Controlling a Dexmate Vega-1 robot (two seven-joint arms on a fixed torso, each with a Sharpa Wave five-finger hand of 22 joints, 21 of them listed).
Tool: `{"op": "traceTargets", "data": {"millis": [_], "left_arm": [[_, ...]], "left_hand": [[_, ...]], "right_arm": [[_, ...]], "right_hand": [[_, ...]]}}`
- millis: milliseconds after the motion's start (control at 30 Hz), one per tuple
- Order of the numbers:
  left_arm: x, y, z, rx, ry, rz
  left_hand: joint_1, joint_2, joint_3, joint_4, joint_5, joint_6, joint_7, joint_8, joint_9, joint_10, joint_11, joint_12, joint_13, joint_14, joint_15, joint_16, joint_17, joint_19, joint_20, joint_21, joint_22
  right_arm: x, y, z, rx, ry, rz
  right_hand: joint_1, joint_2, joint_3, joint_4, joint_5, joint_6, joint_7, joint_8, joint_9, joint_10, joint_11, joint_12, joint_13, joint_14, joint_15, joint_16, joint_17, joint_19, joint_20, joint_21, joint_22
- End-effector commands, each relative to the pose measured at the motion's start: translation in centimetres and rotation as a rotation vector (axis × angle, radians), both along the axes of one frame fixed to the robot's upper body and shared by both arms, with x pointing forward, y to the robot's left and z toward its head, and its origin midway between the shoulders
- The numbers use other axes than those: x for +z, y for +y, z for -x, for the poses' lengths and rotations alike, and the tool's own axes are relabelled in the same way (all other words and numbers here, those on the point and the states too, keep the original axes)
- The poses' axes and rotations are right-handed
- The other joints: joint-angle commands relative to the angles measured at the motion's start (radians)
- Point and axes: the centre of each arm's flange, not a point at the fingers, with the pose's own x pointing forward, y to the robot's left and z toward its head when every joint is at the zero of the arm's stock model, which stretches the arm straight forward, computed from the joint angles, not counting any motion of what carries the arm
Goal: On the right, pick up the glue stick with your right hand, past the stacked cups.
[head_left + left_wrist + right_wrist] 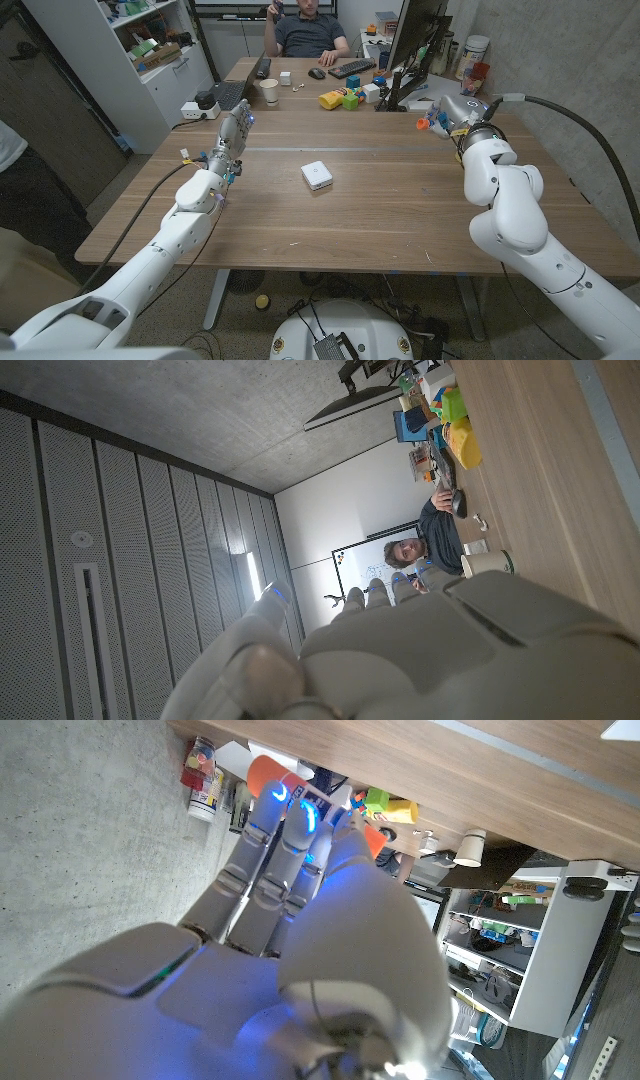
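The right hand (pixel 459 110) holds the glue stick above the table.

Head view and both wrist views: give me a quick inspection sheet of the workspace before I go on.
Surface: wooden table, bare near the robot.
Job's things: glue stick in the right hand.
Clutter: white box mid-table; paper cup, colored blocks, keyboard at the far side.
Hands: left hand raised, holding nothing; right hand at the far right edge, holding the glue stick.
Cables: black cable looping by the right arm.
Surroundings: seated person, monitor, shelves.
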Motion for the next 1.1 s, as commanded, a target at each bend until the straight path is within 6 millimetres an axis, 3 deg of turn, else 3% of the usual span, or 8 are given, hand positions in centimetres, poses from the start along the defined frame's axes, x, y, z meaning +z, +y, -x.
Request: {"op": "traceTargets", "data": {"millis": [33,1100], "left_arm": [[-0.01,0.28,0.19,0.006,-0.006,0.007],[0.20,0.69,-0.41,0.011,-0.006,0.017]], "left_hand": [[-0.009,-0.002,-0.004,-0.002,0.008,-0.029,-0.004,0.005,0.006,-0.081,-0.001,0.002,0.003,-0.108,-0.001,0.005,0.002,-0.004,-0.001,0.004,0.002],[-0.009,-0.002,-0.006,-0.002,0.008,-0.027,-0.004,0.006,0.006,-0.079,0.000,0.003,0.003,-0.107,-0.001,0.005,0.002,-0.003,0.000,0.004,0.002]], "right_arm": [[0.75,-0.14,1.05,0.024,-0.111,-0.011],[0.77,-0.18,1.49,0.039,-0.346,-0.065]], "right_hand": [[0.004,0.006,0.028,0.021,-0.002,0.090,0.051,0.129,0.062,0.005,-0.001,0.005,0.006,0.009,-0.032,-0.008,0.004,-0.001,-0.021,0.011,-0.001],[0.000,0.002,0.047,0.022,-0.018,0.095,0.054,0.145,0.058,0.017,0.002,0.003,0.003,0.028,-0.032,-0.019,0.018,-0.003,-0.022,0.063,-0.024]]}}
